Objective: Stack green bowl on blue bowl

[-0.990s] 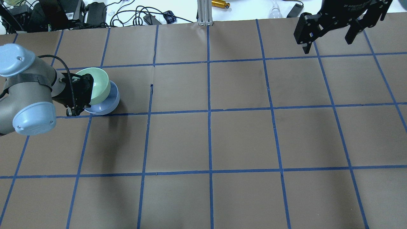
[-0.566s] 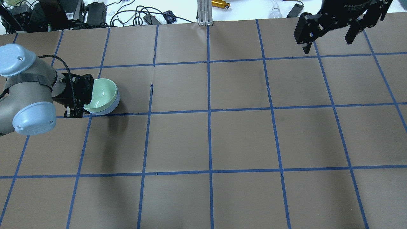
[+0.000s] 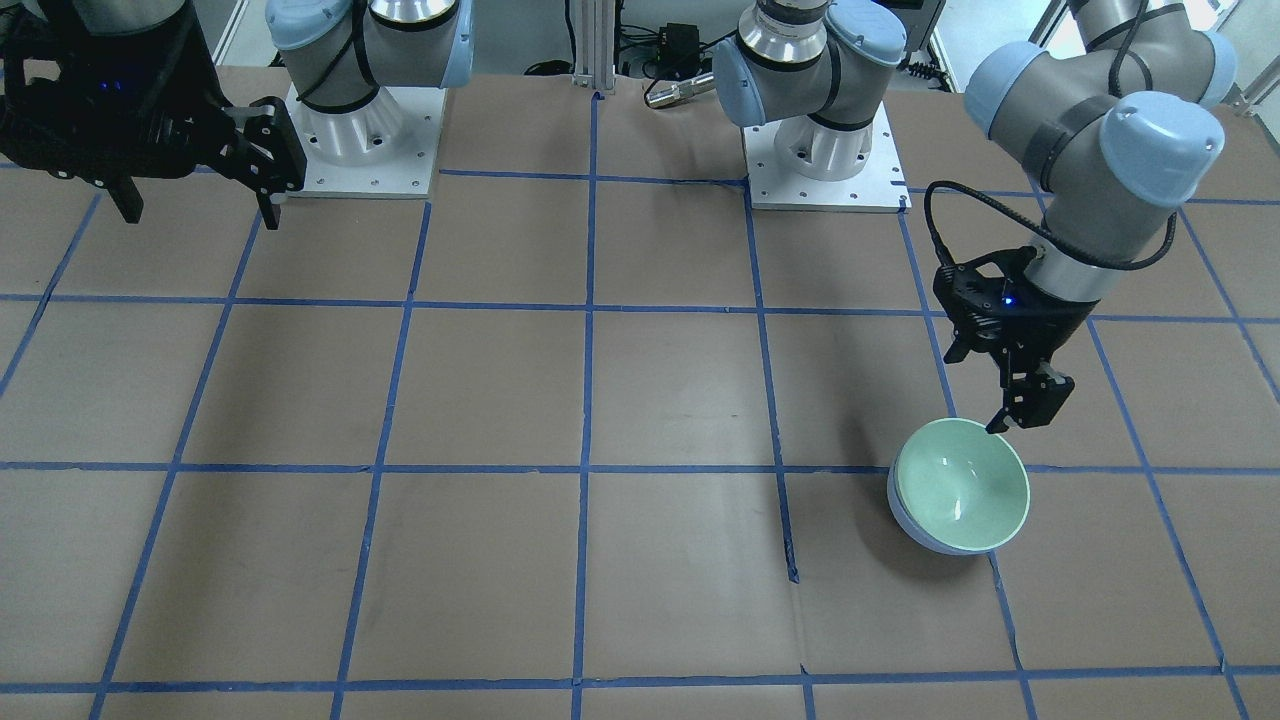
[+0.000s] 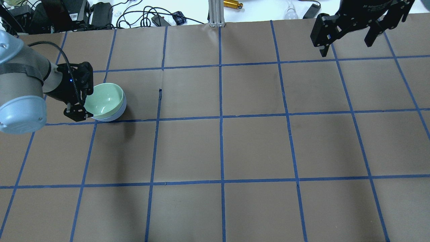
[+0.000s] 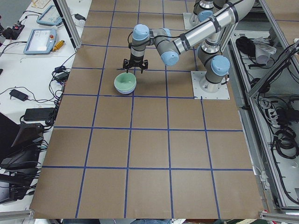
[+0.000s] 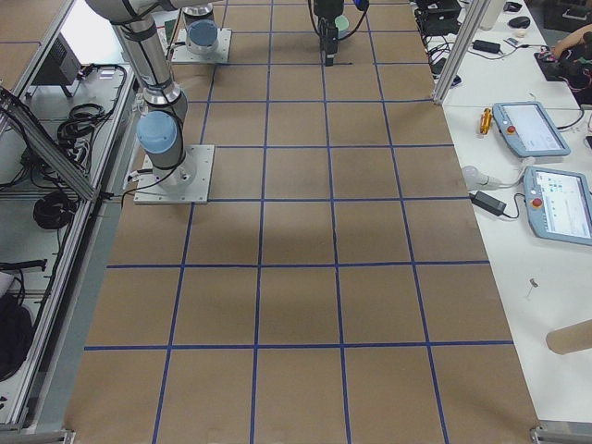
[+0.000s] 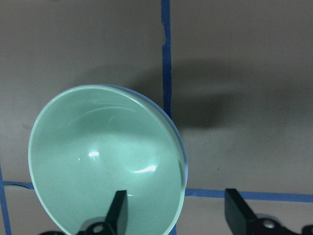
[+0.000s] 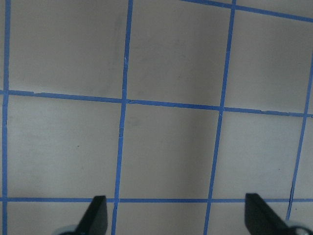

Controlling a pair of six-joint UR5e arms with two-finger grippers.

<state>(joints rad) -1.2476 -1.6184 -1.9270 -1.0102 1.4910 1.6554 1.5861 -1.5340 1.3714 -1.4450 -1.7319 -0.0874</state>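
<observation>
The mint-green bowl (image 4: 104, 100) sits upright, nested inside the pale blue bowl (image 4: 123, 107), on the robot's left side of the table. Only a thin edge of the blue bowl shows. Both also appear in the front view, green bowl (image 3: 962, 485) in blue bowl (image 3: 908, 522), and in the left wrist view, green bowl (image 7: 102, 166) and blue rim (image 7: 182, 149). My left gripper (image 4: 83, 95) (image 3: 975, 392) (image 7: 177, 215) is open and holds nothing, raised just above the bowls' near rim, with one finger over the green inside and one outside. My right gripper (image 4: 346, 45) (image 3: 200, 210) (image 8: 177, 218) is open and empty, high over the far right.
Cables and power supplies (image 4: 100, 13) lie past the table's far edge beside an aluminium post (image 4: 215, 13). The two arm bases (image 3: 360, 130) (image 3: 820, 150) stand on the robot's side. A short tear in the brown paper (image 4: 160, 94) lies right of the bowls.
The green bowl, held tilted over the blue bowl, was set down into it and let go. My left gripper opened and drew back up. The right arm stayed still.
</observation>
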